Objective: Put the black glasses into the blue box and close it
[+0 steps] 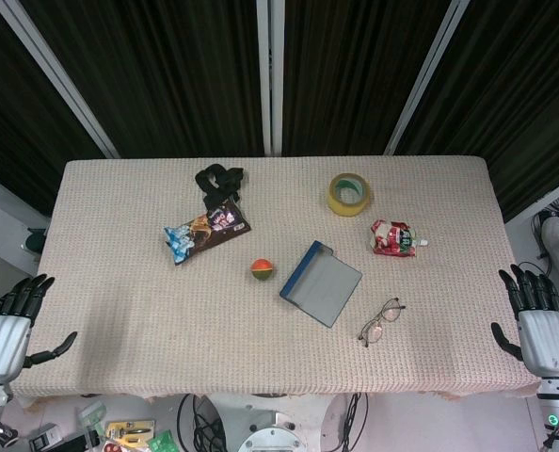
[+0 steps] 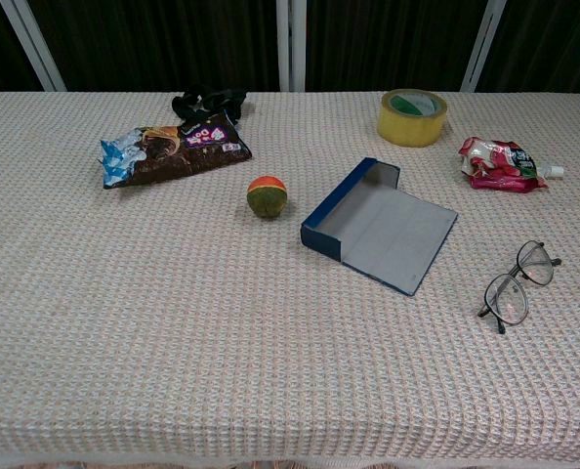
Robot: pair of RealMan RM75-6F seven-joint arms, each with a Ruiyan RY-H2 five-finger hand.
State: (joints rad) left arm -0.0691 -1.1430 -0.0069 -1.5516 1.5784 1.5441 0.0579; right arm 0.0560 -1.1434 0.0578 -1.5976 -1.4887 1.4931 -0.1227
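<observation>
Both hands idle off the table edges, nothing held.

Right hand (image 1: 545,325) and left hand (image 1: 11,325): fingers apart and straight, parked beside the table (image 1: 119,311), likely a rest pose to keep the workspace reachable. Glasses (image 1: 381,320) lie folded just right of the box (image 1: 322,282), near the right hand, so that side looks like the natural picker. Box sits open, lid flat, blue wall up, ready to load. Ball (image 1: 263,269), tape (image 1: 349,194), two snack packs (image 1: 206,229) and (image 1: 393,237) are well apart. Pack lettering too small to read; no other writing legible.
</observation>
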